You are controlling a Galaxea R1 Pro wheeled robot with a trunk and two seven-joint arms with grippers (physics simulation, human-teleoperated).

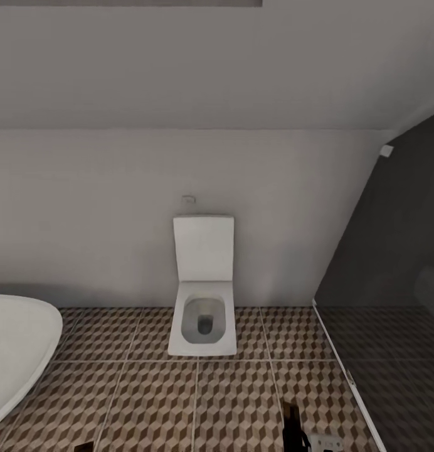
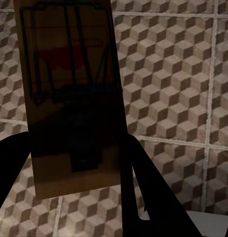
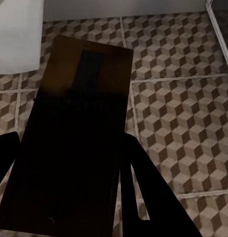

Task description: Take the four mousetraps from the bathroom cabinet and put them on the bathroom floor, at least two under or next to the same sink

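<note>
- tub (image 1: 16,345) cut off by the head view's left edge, only one rounded end in frame
- right hand (image 1: 293,430) cut at the bottom edge, only fingertips in frame
- left wrist view: mousetrap (image 2: 69,98) top cropped, lower end in shadow
- right wrist view: mousetrap (image 3: 74,143) too dark, wire detail unreadable, bottom cropped

You had soft, even light on the head view, slightly blurry. Both wrist views were dim; the held mousetraps (image 3: 74,148) sat in heavy shadow.
</note>
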